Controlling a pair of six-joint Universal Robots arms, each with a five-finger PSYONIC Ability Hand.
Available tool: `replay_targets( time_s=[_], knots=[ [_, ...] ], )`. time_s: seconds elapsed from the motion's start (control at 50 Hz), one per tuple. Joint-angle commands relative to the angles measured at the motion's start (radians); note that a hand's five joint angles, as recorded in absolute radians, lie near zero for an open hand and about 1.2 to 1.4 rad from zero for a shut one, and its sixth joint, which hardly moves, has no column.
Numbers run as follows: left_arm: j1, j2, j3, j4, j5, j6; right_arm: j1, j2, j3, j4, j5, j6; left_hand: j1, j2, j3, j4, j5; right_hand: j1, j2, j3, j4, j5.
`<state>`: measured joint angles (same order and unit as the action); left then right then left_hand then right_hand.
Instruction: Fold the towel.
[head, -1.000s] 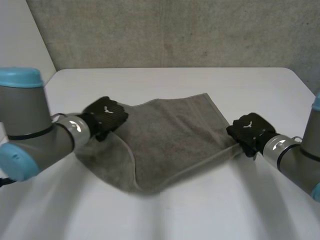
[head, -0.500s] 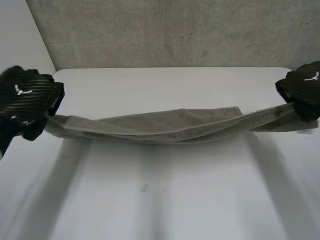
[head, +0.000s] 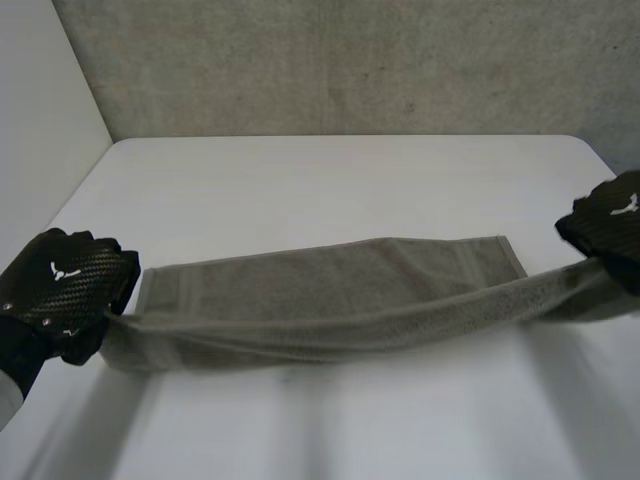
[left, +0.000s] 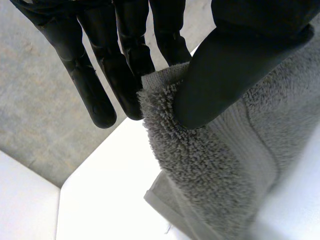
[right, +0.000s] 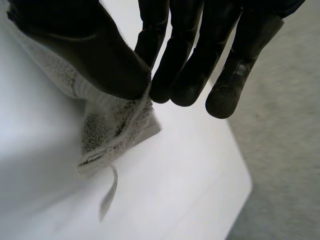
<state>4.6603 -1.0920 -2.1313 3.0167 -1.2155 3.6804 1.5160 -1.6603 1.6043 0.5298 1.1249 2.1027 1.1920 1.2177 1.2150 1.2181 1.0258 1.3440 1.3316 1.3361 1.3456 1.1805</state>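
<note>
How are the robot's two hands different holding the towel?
The left hand pinches the towel at its left end; the right hand at its right end. The left hand sits nearer the camera, the right hand farther back. Both are black, pinching it between thumb and fingers.

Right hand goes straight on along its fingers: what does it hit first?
Probably the white table: the right hand points down at it past the towel corner it pinches. Depth unclear.
</note>
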Motion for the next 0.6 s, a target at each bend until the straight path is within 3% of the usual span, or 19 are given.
replay_targets(
  time_s=[0.02,0.1,0.14,0.26,0.4,0.6],
  knots=[
    [0.041,-0.164,0.005,0.168,0.008,-0.003,0.016,0.195,-0.032,-0.049,0.024,-0.098,0.204,0.179,0.181,0.178,0.196,0.052,0.065,0.060,0.051,0.041],
    [0.037,-0.266,0.042,0.226,0.001,-0.005,0.070,0.280,-0.081,-0.102,0.036,-0.078,0.204,0.179,0.181,0.178,0.196,0.052,0.065,0.060,0.051,0.041],
    [0.026,-0.371,0.100,0.263,-0.004,-0.010,0.149,0.374,-0.151,-0.154,0.077,-0.056,0.204,0.179,0.181,0.178,0.196,0.052,0.065,0.060,0.051,0.041],
    [-0.011,-0.612,0.261,0.281,-0.042,-0.011,0.239,0.546,-0.291,-0.247,0.180,-0.047,0.204,0.179,0.181,0.178,0.196,0.052,0.065,0.060,0.051,0.041],
    [-0.064,-0.831,0.443,0.281,-0.137,-0.014,0.271,0.690,-0.421,-0.367,0.193,-0.049,0.204,0.179,0.181,0.178,0.196,0.052,0.065,0.060,0.051,0.041],
    [-0.124,-1.019,0.649,0.306,-0.148,-0.039,0.293,0.850,-0.586,-0.464,0.204,-0.050,0.204,0.179,0.181,0.178,0.196,0.052,0.065,0.060,0.051,0.041]
  ],
)
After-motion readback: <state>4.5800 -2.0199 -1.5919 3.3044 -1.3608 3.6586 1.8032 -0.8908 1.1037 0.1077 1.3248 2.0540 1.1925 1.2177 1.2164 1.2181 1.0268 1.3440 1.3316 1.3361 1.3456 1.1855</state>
